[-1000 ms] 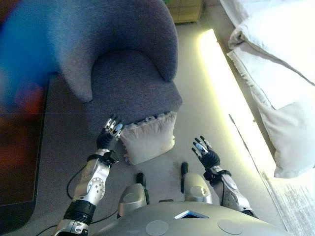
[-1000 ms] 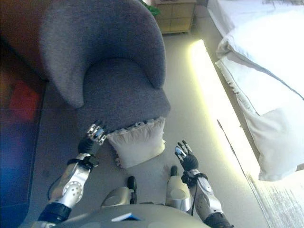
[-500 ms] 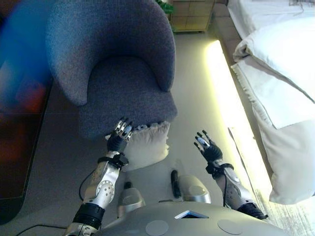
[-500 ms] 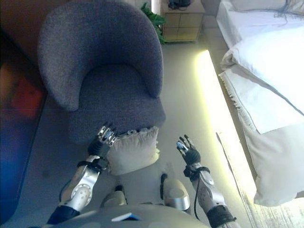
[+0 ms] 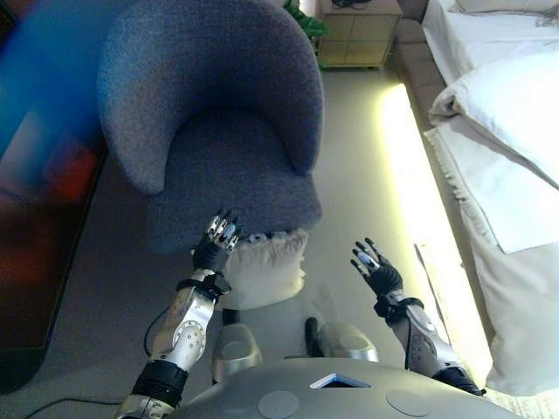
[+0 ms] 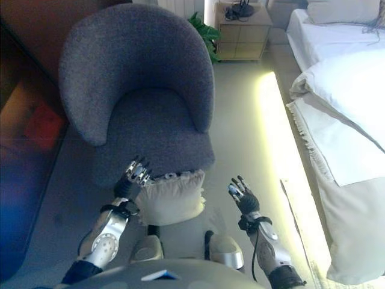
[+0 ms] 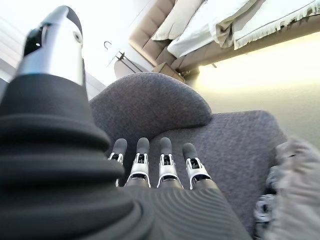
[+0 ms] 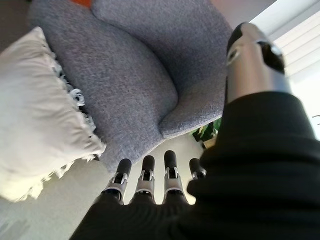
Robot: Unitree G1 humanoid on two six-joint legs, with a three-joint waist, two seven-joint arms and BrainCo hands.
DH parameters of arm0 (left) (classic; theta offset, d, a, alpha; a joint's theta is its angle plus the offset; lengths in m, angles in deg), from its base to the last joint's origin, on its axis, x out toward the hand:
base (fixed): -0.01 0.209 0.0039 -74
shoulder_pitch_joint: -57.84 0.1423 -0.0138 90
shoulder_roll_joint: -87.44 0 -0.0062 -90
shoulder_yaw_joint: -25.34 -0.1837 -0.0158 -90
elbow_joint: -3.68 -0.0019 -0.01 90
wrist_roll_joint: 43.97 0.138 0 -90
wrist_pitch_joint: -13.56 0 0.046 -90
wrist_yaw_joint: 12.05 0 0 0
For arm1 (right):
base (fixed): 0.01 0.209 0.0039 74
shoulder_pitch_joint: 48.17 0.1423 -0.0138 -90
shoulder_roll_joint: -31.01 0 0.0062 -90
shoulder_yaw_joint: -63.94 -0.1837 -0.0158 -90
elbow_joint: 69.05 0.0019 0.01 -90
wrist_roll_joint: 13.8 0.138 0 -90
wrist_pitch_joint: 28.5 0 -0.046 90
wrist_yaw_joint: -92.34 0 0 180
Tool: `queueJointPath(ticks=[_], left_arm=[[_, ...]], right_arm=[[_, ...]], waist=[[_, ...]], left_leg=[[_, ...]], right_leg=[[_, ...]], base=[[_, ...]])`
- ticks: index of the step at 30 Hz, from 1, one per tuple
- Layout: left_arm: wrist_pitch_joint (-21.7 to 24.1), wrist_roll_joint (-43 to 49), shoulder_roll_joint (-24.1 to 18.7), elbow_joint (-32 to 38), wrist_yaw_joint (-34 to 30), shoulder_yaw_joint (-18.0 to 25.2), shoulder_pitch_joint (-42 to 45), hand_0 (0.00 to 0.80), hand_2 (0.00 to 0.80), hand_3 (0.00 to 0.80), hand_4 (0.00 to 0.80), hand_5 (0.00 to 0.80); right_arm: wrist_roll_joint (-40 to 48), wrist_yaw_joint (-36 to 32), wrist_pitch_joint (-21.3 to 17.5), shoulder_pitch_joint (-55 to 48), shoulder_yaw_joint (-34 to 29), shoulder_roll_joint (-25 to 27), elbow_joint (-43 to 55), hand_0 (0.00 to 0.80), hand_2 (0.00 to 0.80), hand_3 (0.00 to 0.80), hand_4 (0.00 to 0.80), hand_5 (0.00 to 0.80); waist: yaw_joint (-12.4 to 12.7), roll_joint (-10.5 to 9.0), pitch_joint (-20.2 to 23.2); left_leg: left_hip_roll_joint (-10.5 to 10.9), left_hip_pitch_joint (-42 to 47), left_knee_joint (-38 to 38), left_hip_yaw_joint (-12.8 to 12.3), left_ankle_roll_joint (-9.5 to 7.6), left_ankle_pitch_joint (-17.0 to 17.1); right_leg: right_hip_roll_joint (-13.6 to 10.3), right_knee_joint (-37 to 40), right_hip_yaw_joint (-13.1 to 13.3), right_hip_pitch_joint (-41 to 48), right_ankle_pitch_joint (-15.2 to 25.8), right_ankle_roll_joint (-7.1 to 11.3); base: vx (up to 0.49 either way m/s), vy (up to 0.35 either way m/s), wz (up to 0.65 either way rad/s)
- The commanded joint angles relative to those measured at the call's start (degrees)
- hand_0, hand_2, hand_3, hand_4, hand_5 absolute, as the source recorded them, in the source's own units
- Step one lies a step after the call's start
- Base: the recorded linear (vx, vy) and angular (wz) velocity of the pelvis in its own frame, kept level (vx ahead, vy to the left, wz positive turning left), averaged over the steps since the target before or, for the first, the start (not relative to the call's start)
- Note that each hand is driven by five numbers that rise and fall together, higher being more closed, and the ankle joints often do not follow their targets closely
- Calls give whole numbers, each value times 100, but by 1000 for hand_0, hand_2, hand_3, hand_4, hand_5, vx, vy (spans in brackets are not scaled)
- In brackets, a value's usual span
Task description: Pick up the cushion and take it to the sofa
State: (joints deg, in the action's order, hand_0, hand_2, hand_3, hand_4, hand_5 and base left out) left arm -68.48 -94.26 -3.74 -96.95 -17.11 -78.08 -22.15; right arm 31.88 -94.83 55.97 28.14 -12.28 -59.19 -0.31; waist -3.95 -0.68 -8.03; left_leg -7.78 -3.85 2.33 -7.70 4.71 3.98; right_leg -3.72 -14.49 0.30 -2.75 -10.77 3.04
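Observation:
A cream cushion (image 5: 265,267) with a frilled edge leans on the floor against the front of a grey tub armchair (image 5: 210,140). It also shows in the right wrist view (image 8: 40,110). My left hand (image 5: 215,247) is open, fingers straight, at the cushion's left top corner, beside it. My right hand (image 5: 374,269) is open, raised over the floor to the cushion's right, a hand's width away. In each wrist view the straight fingers (image 7: 150,165) (image 8: 150,182) point at the armchair.
A bed with white bedding (image 5: 498,131) runs along the right, with a lit strip (image 5: 406,175) at its base. A wooden nightstand (image 5: 358,39) and a green plant (image 5: 306,22) stand behind the armchair. Dark furniture (image 5: 35,227) stands to the left.
The camera has shifted, so the whole scene sits differently. My left hand has closed in on the cushion's left top corner. My right hand stays open and raised to the cushion's right.

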Motion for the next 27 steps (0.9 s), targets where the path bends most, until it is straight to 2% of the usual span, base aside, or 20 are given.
queueJointPath(ticks=[1, 6, 9, 12, 15, 16, 19, 21, 23, 25, 27], left_arm=[[332, 20, -130, 271, 19, 125, -155, 0, 0, 0, 0, 0], [239, 45, -210, 208, 94, 202, -141, 0, 0, 0, 0, 0], [190, 73, -236, 208, 65, 229, -63, 0, 0, 0, 0, 0], [151, 86, -238, 189, -11, 274, 78, 0, 0, 0, 0, 0], [135, 142, -271, 211, -12, 221, 122, 0, 0, 0, 0, 0], [150, 175, -281, 221, -2, 178, 107, 0, 0, 0, 0, 0], [147, 192, -299, 151, -23, 125, 32, 0, 0, 0, 0, 0], [94, 148, -301, 125, -64, 129, -44, 0, 0, 0, 0, 0], [69, 94, -317, 101, -112, 98, -135, 0, 0, 0, 0, 0], [143, 87, -320, 34, -110, 14, -212, 0, 0, 0, 0, 0], [224, 98, -345, 97, -77, -36, -198, 0, 0, 0, 0, 0]], right_arm=[[-19, -76, -176, 32, -97, -74, 531, 0, 0, 0, 0, 0], [4, 117, -203, 229, -15, -193, 492, 0, 0, 0, 0, 0], [-1, 178, -239, 307, -4, -265, 446, 0, 0, 0, 0, 0], [-58, 239, -206, 286, -26, -329, 415, 0, 0, 0, 0, 0], [-62, 220, -299, 213, -5, -381, 415, 0, 0, 0, 0, 0], [-61, 227, -341, 166, 9, -392, 435, 0, 0, 0, 0, 0], [-57, 255, -390, 112, 14, -387, 354, 0, 0, 0, 0, 0], [-77, 270, -402, 87, 18, -360, 341, 0, 0, 0, 0, 0], [-33, 272, -460, 46, -19, -348, 342, 0, 0, 0, 0, 0], [33, 287, -508, -8, -39, -336, 387, 0, 0, 0, 0, 0], [141, 324, -486, 19, -16, -287, 449, 0, 0, 0, 0, 0]], waist=[[-131, -76, 148], [-17, -144, 248], [33, -162, 269], [84, -171, 314], [119, -157, 340], [110, -40, 294], [43, 97, 203], [-37, 82, 189], [-147, -15, 182], [-264, -177, 172], [-316, -319, 118]], left_leg=[[-5, -236, 240, 153, -147, 93], [250, -216, 348, 171, -319, -108], [327, -189, 348, 108, -408, -180], [520, -164, 316, 67, -573, -273], [714, -96, 210, 93, -769, -337], [733, 12, 149, 113, -833, -364], [771, 207, 100, 157, -852, -427], [832, 331, 35, 196, -841, -452], [908, 418, -29, 251, -807, -483], [1001, 481, -38, 330, -765, -560], [1031, 579, -35, 347, -703, -694]], right_leg=[[-223, 392, -78, 398, 680, 157], [-388, 288, -84, 423, 857, 306], [-455, 200, -106, 403, 930, 371], [-542, -57, -102, 333, 1148, 415], [-659, -843, -136, 5, 1614, 442], [-680, -1686, -198, -343, 1871, 382], [-600, -2486, -187, -851, 2038, 260], [-512, -2171, -150, -955, 2000, 211], [-453, -1328, -21, -922, 2067, 266], [-429, -120, 153, -847, 2065, 373], [-475, 697, 233, -852, 2390, 560]], base=[[161, 177, -19], [95, 109, -3], [40, 115, 2], [31, 176, 0], [-19, 217, 0], [-20, 275, -14], [26, 221, -13], [80, 63, 25], [94, -64, 34], [113, -138, 33], [82, -134, 29]])
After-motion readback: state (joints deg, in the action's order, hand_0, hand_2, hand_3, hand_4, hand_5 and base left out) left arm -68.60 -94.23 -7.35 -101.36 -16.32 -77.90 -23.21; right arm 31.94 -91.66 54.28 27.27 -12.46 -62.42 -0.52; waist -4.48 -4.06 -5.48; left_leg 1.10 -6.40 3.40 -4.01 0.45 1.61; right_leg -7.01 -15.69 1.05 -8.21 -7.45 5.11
